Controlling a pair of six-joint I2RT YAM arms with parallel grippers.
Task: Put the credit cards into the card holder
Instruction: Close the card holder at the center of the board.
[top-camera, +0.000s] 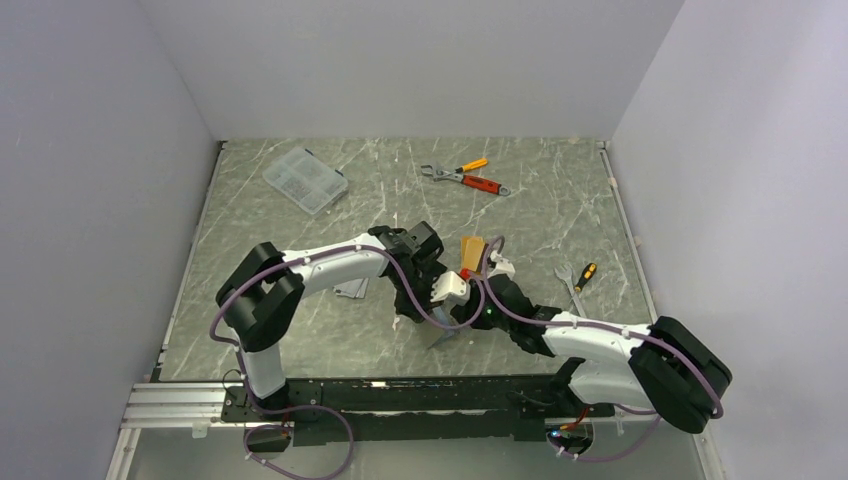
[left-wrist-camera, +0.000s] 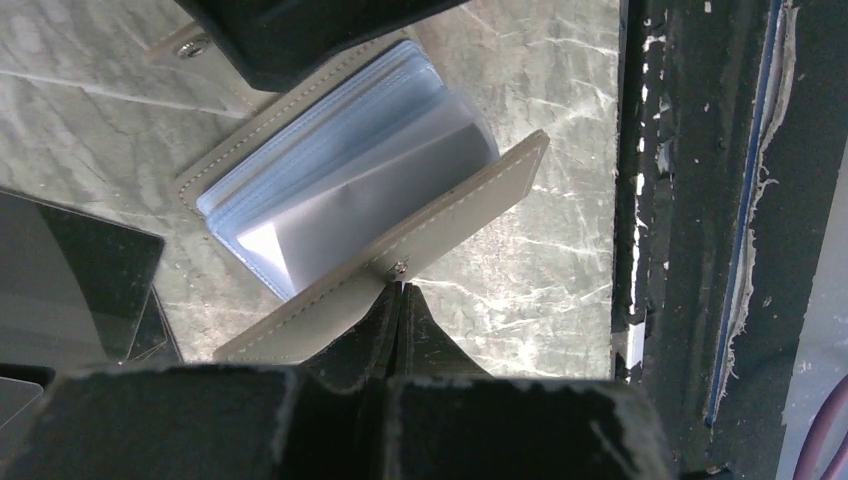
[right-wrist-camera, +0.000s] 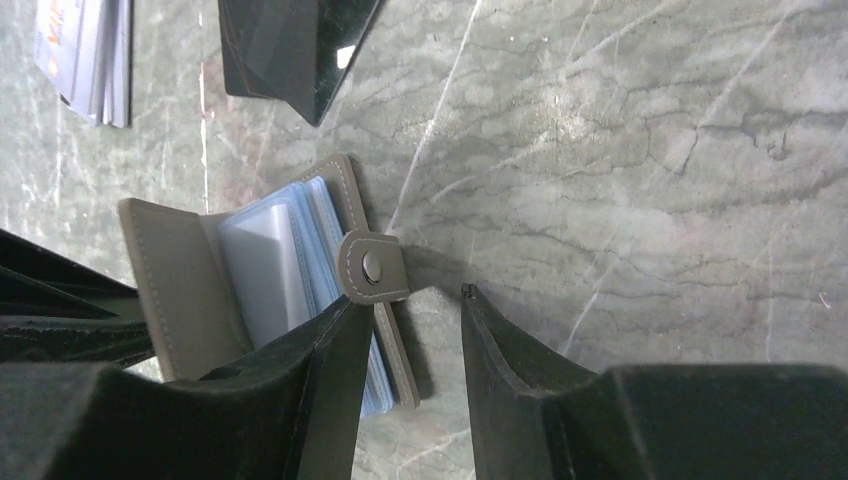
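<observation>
Close in by the arm bases, the left hand (left-wrist-camera: 400, 295) is clamped tight on the rim of the card holder (left-wrist-camera: 340, 190), pinching the free taupe cover and propping it up off the desk (right-wrist-camera: 650, 150). So the wallet sits open in front of both wrists, its blue-grey sleeves (left-wrist-camera: 330, 170) fanned out. The right hand (right-wrist-camera: 417, 300) hovers right over it with its fingers apart and nothing between them, one finger above the sleeves and the other past the snap tab (right-wrist-camera: 374, 268).

Just beyond lies a black card (right-wrist-camera: 285, 45), and off to its side the silvery-grey cards (right-wrist-camera: 90, 55) are stacked flat. An orange-gold card (top-camera: 472, 248) shows past the two wrists; whether it lies flat I cannot tell.

By my read no card is in a sleeve yet, so the job is barely begun. To do this step well, the left should keep that cover steady. The right needs to take a card by its short edge and feed it in parallel to a sleeve mouth, because those thin pockets will buckle if it comes in skewed.

At the far edge sit a wrench (top-camera: 440, 173), pliers (top-camera: 484, 185) and a clear box (top-camera: 305, 180).
</observation>
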